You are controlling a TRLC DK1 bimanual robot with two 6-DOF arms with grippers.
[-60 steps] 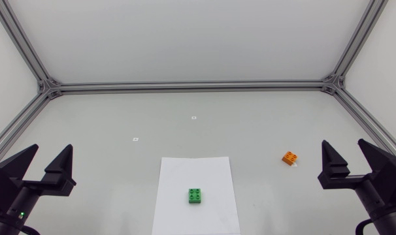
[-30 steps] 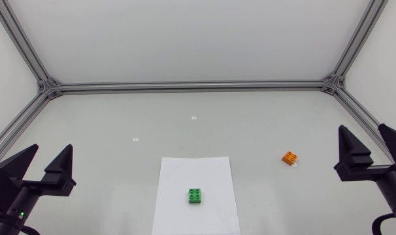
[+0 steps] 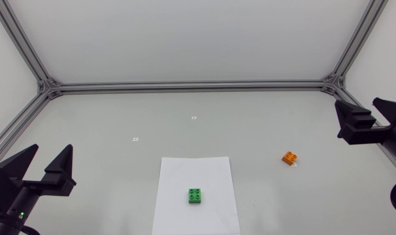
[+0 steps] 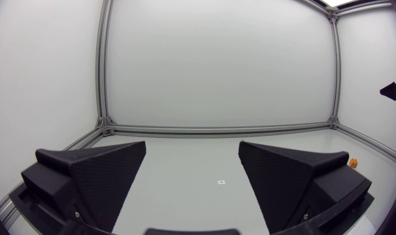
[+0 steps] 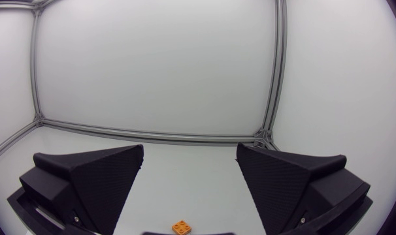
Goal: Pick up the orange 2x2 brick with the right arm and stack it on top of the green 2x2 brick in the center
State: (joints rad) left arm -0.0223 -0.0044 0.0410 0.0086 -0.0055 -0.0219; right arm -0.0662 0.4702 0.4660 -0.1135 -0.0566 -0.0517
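Note:
The orange 2x2 brick [image 3: 290,157] lies on the table right of the middle; in the right wrist view this orange brick [image 5: 181,226] shows low down between my fingers, well below them. The green 2x2 brick [image 3: 195,196] rests on a white paper sheet [image 3: 211,171] near the front centre. My right gripper [image 3: 368,115] hangs open at the right edge, above and to the right of the orange brick, holding nothing. My left gripper [image 3: 46,163] stands open at the front left, empty. The left wrist view shows the orange brick [image 4: 353,163] far off beside one finger.
An aluminium frame rail [image 3: 191,85] runs along the back of the table, with side rails at both edges. Two small white markers [image 3: 194,117] lie on the bare surface behind the paper.
My right gripper has risen and moved toward the back right, still open. The left arm and both bricks have not moved.

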